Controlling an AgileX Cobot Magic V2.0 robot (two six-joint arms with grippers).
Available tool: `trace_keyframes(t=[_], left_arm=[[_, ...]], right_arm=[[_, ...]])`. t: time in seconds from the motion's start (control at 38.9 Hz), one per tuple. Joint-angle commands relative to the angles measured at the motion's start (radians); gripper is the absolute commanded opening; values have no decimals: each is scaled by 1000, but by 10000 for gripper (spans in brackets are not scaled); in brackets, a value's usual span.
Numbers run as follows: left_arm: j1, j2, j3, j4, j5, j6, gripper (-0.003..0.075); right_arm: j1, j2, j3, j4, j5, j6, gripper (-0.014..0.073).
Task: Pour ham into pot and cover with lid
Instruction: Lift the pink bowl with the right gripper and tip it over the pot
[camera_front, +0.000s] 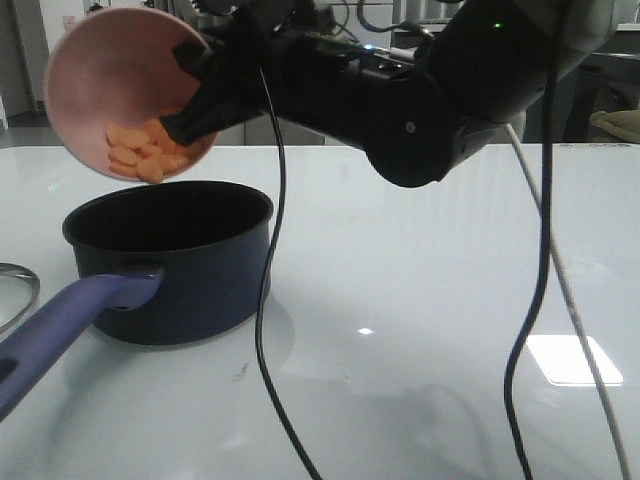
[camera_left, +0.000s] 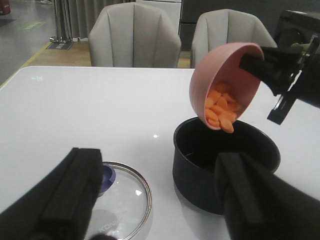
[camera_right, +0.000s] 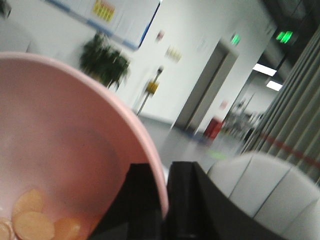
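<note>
While right gripper (camera_front: 190, 95) tips bowl (camera_front: 105, 70) | ham (camera_front: 140, 150) above pot (camera_front: 170, 265) | lid (camera_left: 122, 200) beside

You can read very little here. On the glass lid (camera_left: 116, 200) lying on the table, faint white letters show near its edge; you can make out "KON", and the rest is cut off. Far back in the hall, two green signs (camera_right: 285, 36) glow up high, but they are too blurry to read. The yellow papers (camera_right: 104, 8) on the wall board are blurry too. You can't read any words on the pot (camera_front: 170, 262).
</note>
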Motion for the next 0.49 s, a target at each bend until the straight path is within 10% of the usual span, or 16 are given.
trace_keyframes(t=[0.0, 0.46], left_arm=[[-8, 14, -25, -9, -81, -4, 511], [-8, 14, -25, -13, -81, -4, 511]], right_arm=[[0, -62, -25, 52, -229, -34, 136], [9, -52, -24, -24, -229, -501, 136]])
